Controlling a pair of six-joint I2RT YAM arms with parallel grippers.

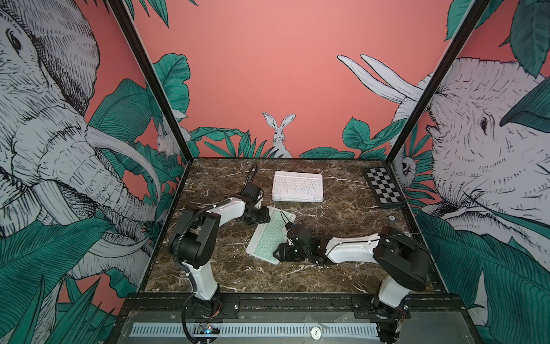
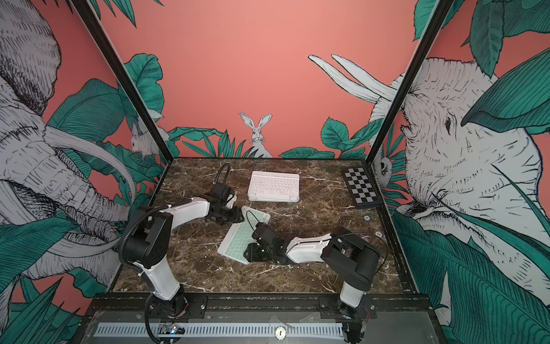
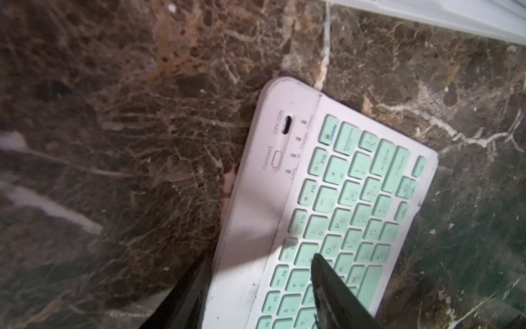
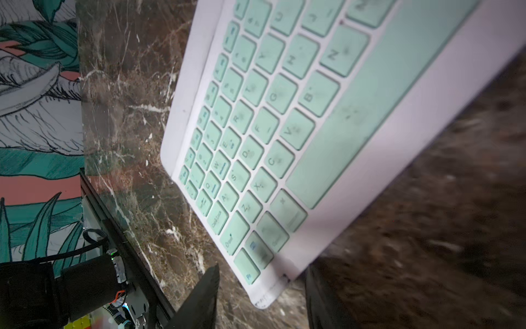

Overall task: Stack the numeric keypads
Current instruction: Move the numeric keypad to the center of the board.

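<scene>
your thin, flat white-framed keypad with mint green keys (image 1: 268,235) (image 3: 350,199) (image 4: 284,128) lies slantwise on the dark brown marble bench (image 1: 342,214), near its middle, between the two arms. it has rounded corners, and a plain white strip runs along one long side with a small switch and a connect button. the keys look smudged. your left hand (image 3: 260,259) is at its far end. one finger (image 3: 333,293) lies over the keys and the other sits by the white edge, so i cannot tell whether it is clamped. your right hand (image 4: 262,267) is at the near corner, released, its jaws apart with the corner between them. farther back, well apart, a stack of white-framed keypads with pale keys (image 1: 297,186) (image 2: 273,186) rests on the bench. a black-and-white checkered board (image 1: 384,186) lies at the far right.
</scene>
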